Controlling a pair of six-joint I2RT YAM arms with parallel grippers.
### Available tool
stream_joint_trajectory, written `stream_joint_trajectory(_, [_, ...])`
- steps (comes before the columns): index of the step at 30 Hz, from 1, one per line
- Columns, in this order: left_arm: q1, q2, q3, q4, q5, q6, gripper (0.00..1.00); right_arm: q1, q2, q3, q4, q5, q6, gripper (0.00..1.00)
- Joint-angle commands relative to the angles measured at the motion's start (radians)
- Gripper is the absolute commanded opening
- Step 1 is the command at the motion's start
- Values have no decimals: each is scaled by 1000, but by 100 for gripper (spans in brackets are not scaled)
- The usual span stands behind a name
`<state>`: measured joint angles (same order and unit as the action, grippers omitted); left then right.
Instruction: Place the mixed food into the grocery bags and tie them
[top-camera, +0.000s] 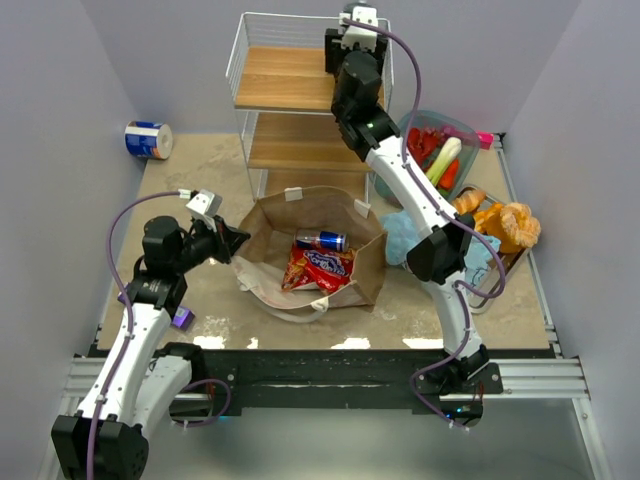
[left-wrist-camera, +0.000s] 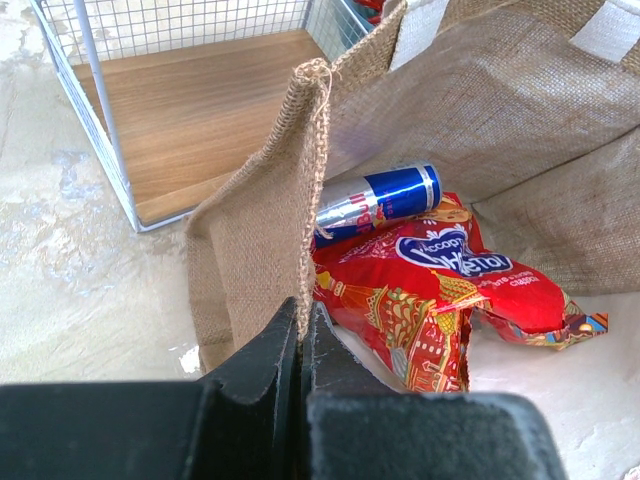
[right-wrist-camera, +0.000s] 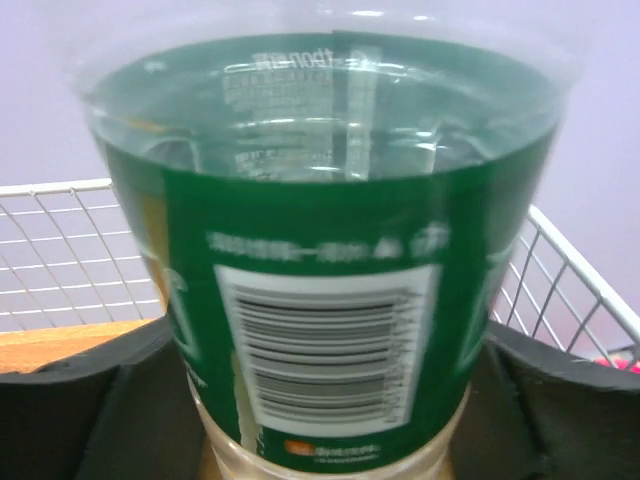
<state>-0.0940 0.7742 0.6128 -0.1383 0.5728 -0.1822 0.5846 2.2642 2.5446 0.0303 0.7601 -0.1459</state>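
The brown bag (top-camera: 370, 265) stands open in the middle, with the blue-and-silver drink can (top-camera: 322, 240) and the red snack packet (top-camera: 318, 268) inside. My left gripper (top-camera: 233, 243) is shut on the bag's left rim; the left wrist view shows the jaws (left-wrist-camera: 300, 325) pinching the woven edge (left-wrist-camera: 255, 250), with the can (left-wrist-camera: 380, 200) and packet (left-wrist-camera: 430, 290) beyond. My right gripper (top-camera: 358, 22) is raised over the wire shelf's top level and is closing on the green-labelled clear bottle (right-wrist-camera: 330, 260), which fills the right wrist view. The light-blue plastic bag (top-camera: 403, 236) lies right of the brown bag.
A wire shelf rack (top-camera: 290, 80) with wooden boards stands behind the bag. A teal dish (top-camera: 470, 128) at back right holds the red lobster (top-camera: 425, 145) and the leek (top-camera: 446, 158). Breads (top-camera: 505, 222) lie at right. A blue-and-white roll (top-camera: 148, 140) lies far left, and a purple bar (top-camera: 182, 318) near my left arm.
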Motion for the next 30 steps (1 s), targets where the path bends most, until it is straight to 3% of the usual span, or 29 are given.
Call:
stream_joint_trajectory(1, [-3, 10, 10, 6, -4, 0, 0, -20, 17, 31, 54, -116, -46, 61])
stream_joint_trajectory(11, [-3, 7, 11, 2, -10, 3, 0, -8, -69, -14, 120, -251, -37, 28])
stream_joint_trajectory(17, [-3, 5, 13, 3, -17, 3, 0, 64, -176, -26, 138, -334, -101, 18])
stream_joint_trajectory(22, [-3, -3, 12, 2, -22, 3, 0, 202, -294, -105, 177, -376, -239, 15])
stream_joint_trajectory(25, [-3, -6, 15, 2, -22, 3, 0, 259, -377, -168, 152, -432, -215, 12])
stream_joint_trajectory(28, [-3, -10, 13, -1, -28, 1, 0, 325, -483, -280, 137, -452, -196, 10])
stream_joint_trajectory(30, [-3, -16, 13, 0, -33, 1, 0, 392, -588, -447, 146, -452, -198, 10])
